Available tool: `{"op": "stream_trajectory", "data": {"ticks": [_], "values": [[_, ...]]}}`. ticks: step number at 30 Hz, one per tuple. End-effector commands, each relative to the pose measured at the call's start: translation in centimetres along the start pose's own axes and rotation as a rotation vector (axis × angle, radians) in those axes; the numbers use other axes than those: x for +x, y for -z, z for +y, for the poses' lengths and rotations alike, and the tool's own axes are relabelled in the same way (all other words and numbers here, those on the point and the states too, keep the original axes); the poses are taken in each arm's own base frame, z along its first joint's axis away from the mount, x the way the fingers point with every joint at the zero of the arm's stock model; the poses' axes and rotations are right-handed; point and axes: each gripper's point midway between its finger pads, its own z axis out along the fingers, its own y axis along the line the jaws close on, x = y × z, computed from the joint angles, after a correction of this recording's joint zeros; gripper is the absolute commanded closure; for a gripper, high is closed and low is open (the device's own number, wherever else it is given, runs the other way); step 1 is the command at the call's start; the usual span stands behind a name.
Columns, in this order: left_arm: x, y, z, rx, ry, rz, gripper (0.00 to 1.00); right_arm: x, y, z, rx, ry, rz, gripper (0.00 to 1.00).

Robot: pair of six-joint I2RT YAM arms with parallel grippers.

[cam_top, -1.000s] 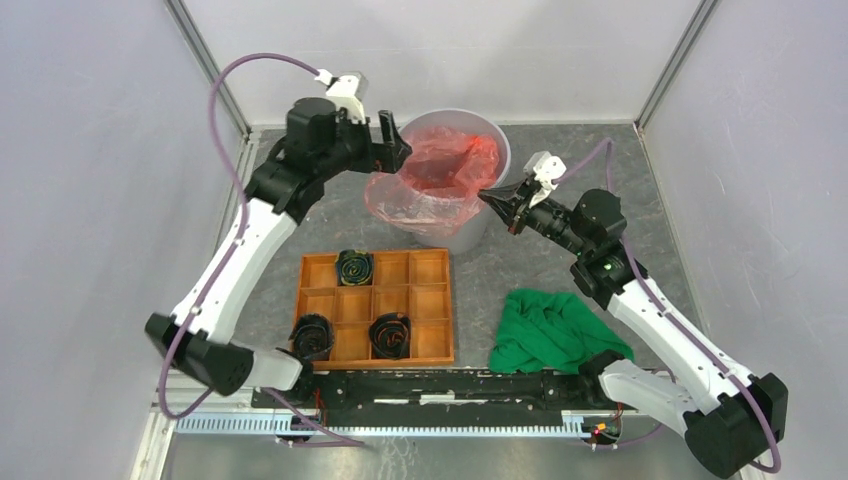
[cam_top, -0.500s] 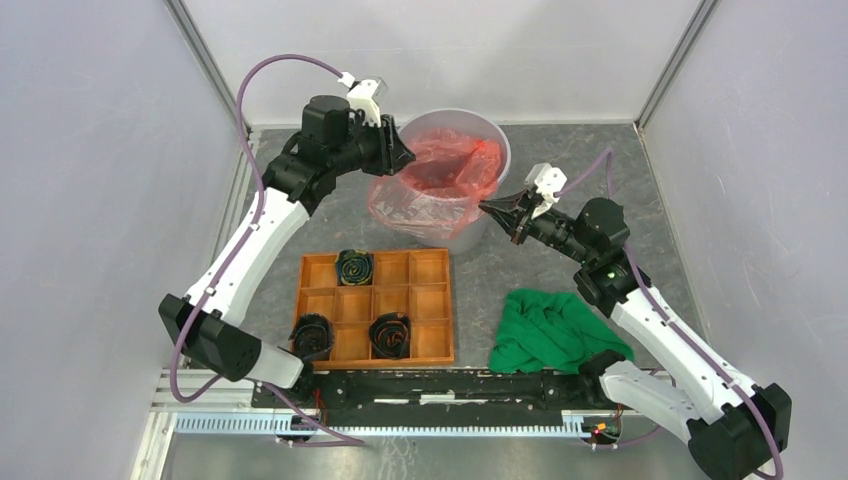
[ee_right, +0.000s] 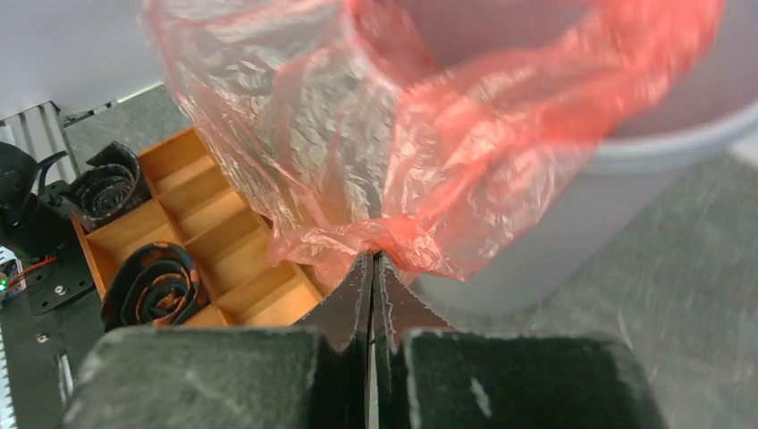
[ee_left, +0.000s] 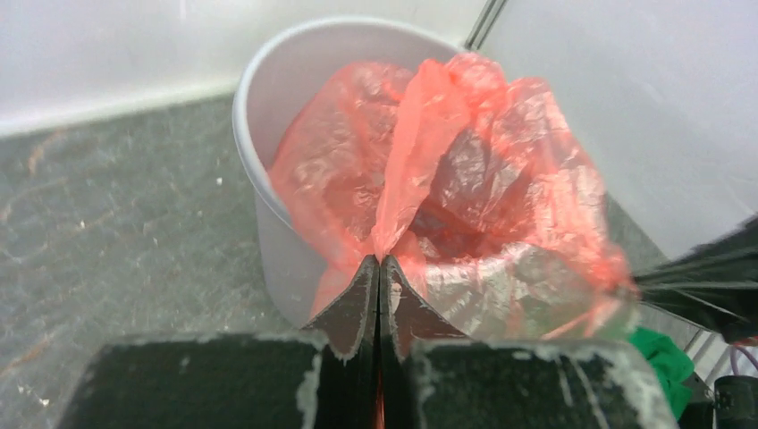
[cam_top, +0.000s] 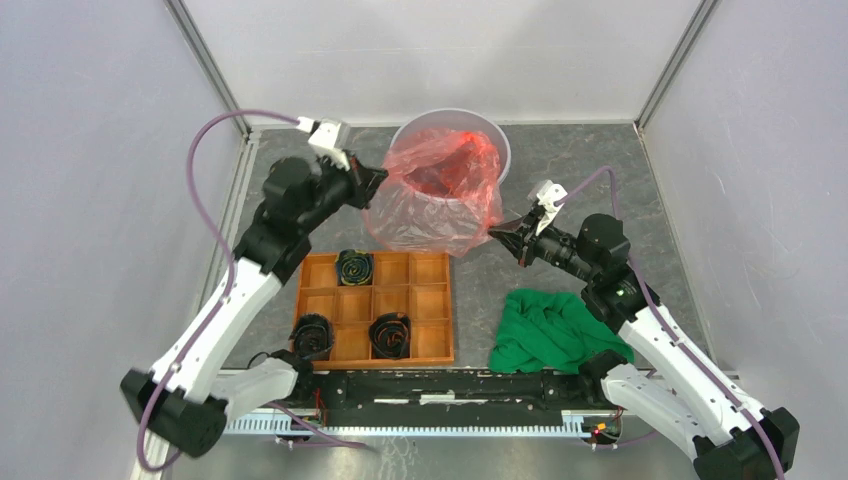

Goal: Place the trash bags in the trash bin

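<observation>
Red trash bag [cam_top: 436, 195] sits partly inside the grey bin [cam_top: 503, 150] and drapes over its near wall. Left tool [cam_top: 377, 179] and right tool [cam_top: 495, 233] each pinch a bag edge. Both have pulled back since before, stretching it wider.

The left gripper [cam_top: 376, 180] and right gripper [cam_top: 495, 232] point inward from opposite sides, each with jaws pinched tight on the red bag [cam_top: 440, 195].

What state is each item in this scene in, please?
grey bin: upright.
red bag: part inside the grey bin, rest draped over its near side.
left gripper: shut on the red bag.
right gripper: shut on the red bag.
green cloth: crumpled on the table.
orange tray: flat, holding three dark rolls.
</observation>
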Motion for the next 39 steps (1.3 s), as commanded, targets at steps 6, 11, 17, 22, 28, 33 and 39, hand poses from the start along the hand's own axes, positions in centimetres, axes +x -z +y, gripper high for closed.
{"op": "stream_trajectory", "data": {"ticks": [6,11,17,22,28,33,39], "values": [[-2.0,3.4,0.1,0.002,-0.027,-0.275,0.98,7.6,2.4,-4.5,0.357,-0.231,0.32,0.83],[-1.2,4.6,0.1,0.01,-0.02,-0.324,0.98,4.1,4.5,-8.2,0.567,-0.122,0.31,0.57],[-1.7,6.0,-0.4,0.037,-0.012,-0.409,0.98,-4.1,2.5,-6.7,0.413,-0.013,0.1,0.1],[-2.5,6.8,-1.1,0.076,0.007,-0.465,0.98,-7.1,-0.3,-7.1,0.389,-0.108,0.035,0.02],[-4.4,8.1,-2.3,0.127,0.002,-0.544,0.98,-5.9,-2.2,-8.9,0.444,-0.353,-0.014,0.02],[-4.4,8.9,-2.3,0.127,0.01,-0.577,0.98,-5.5,-2.4,-8.8,0.402,-0.479,-0.109,0.09],[-3.4,9.7,-1.7,0.104,0.03,-0.584,0.98,-3.2,-1.9,-8.2,0.381,-0.499,-0.116,0.38]]}}
